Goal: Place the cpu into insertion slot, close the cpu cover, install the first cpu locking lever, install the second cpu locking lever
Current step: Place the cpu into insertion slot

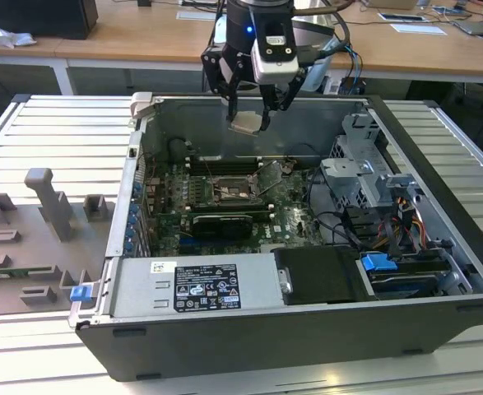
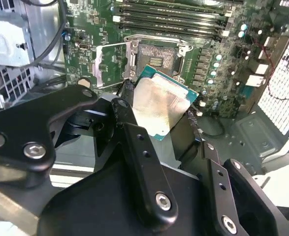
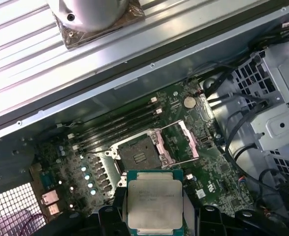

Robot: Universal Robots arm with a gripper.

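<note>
pinching the cpu point(image 3: 155, 202), pincer point(image 2: 160, 106) mostly open

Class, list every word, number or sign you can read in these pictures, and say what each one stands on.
None can be read with certainty.
Black label on the power supply: lines of print and symbols, too small to read.
Top of the cpu, held in the gripper: faint engraved lines, too blurred to read.
Green circuit board: small white markings, too small to read.
</note>
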